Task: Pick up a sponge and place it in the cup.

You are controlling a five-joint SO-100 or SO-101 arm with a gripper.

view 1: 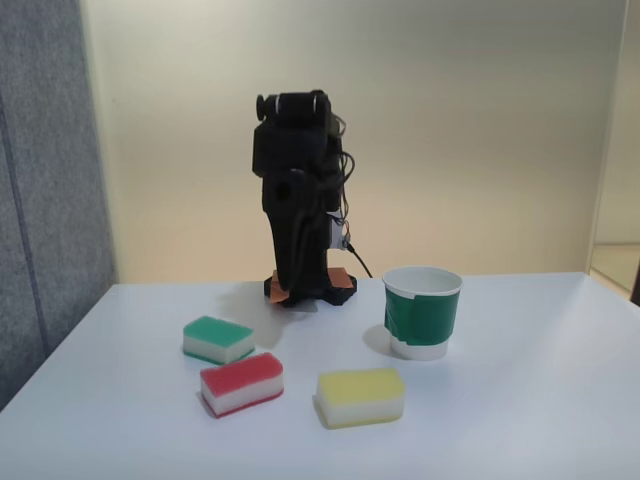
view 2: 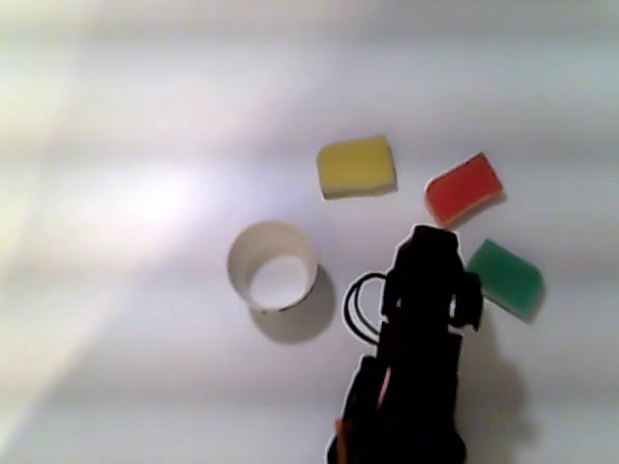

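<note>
- The sponge [view 1: 241,383], red over white, lies flat on the white table [view 1: 520,420], at about 8 o'clock from the cup [view 1: 422,312] in the fixed view, with a green-topped sponge [view 1: 218,339] just behind it and a yellow-topped sponge [view 1: 360,396] beside it.
- It is likely light, soft and compressible; a pinch across its short sides should hold.
- The cup looks light and easy to tip.
- The arm [view 1: 298,215] is folded at its base; how the jaws stand I cannot tell.
- No readable writing or brand.
</note>
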